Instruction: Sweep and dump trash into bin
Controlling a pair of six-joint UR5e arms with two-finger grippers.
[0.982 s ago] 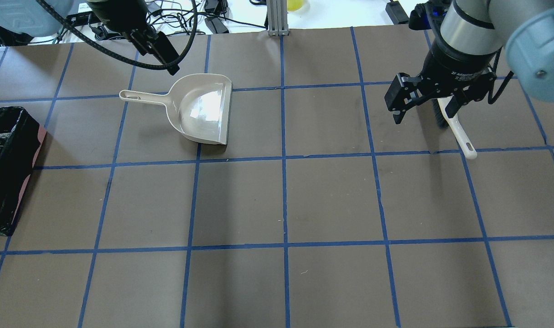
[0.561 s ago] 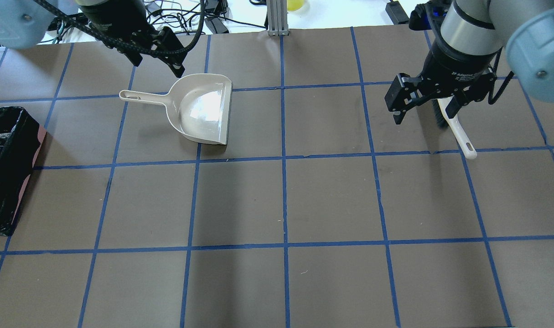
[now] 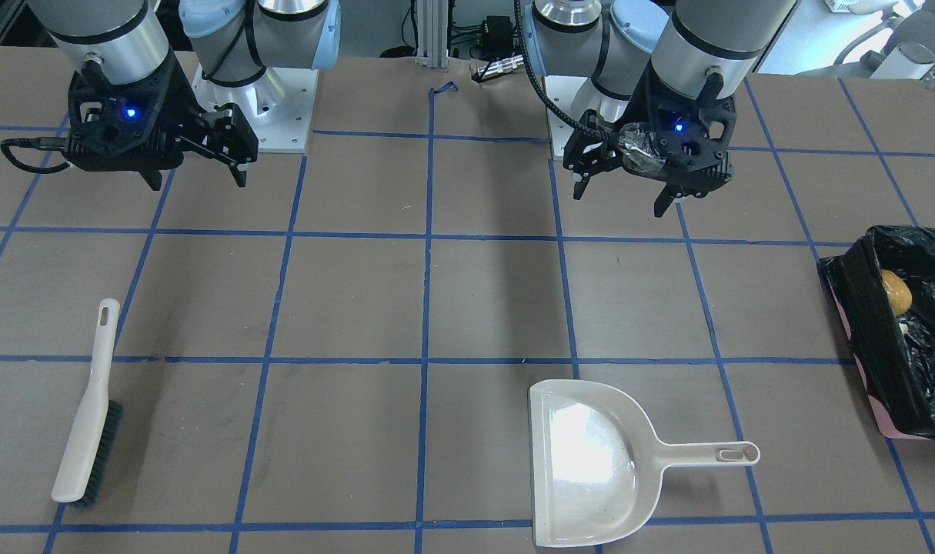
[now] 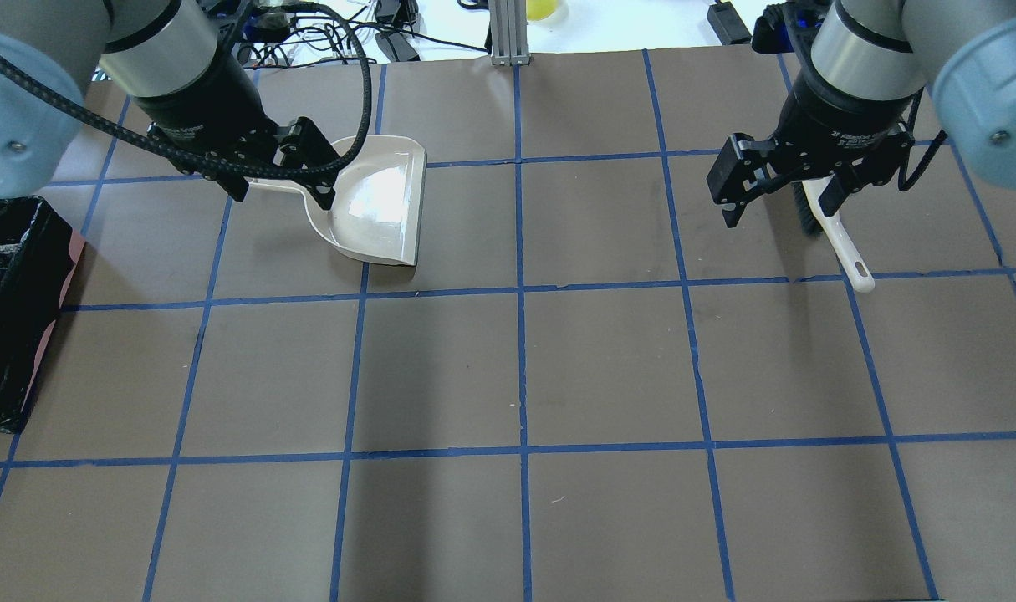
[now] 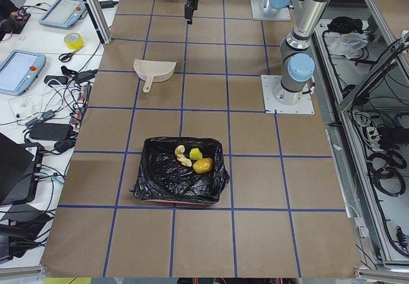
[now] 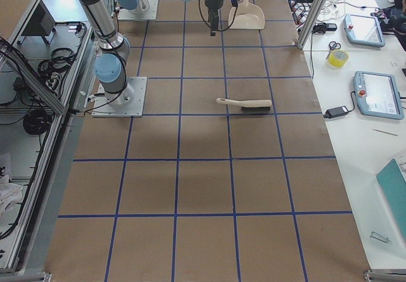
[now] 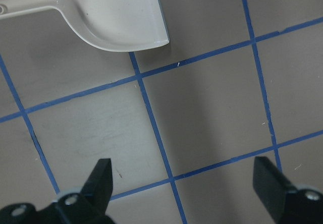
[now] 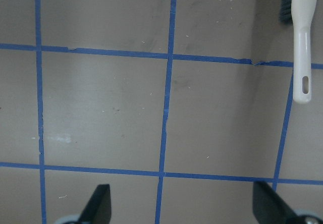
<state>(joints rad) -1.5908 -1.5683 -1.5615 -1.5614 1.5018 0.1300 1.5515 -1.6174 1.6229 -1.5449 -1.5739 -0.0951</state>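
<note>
Trash [image 5: 203, 165]: seen inside bin [image 5: 153, 181], 3 o'clock on worktop [image 3: 475, 308]. Dustpan [image 3: 590, 462] at 5, brush [image 3: 90, 400] at 8, both lying loose. Left claw [image 3: 619, 196] and right claw [image 3: 198, 183] wide, empty. Judged done.

The table [image 4: 608, 368] under me wears matt brown paper, faintly scuffed, ruled with strips of smooth blue tape [image 4: 520, 368]. The beige scoop-shaped dustpan [image 3: 590, 469] is hard plastic, glossy enough to throw a white glare off its floor. The long white-handled brush [image 3: 86, 408] is smooth, shiny plastic too, with dark, dull bristles [image 3: 107, 450]. The rectangular pink bin [image 4: 71, 259] is lined with a crinkly black plastic bag [image 5: 166, 175] that glints with highlights. My left gripper [image 4: 282, 196] and right gripper [image 4: 777, 214] are matt black; the wrist sleeve [image 4: 859, 46] above the right one is satin silver metal.
</note>
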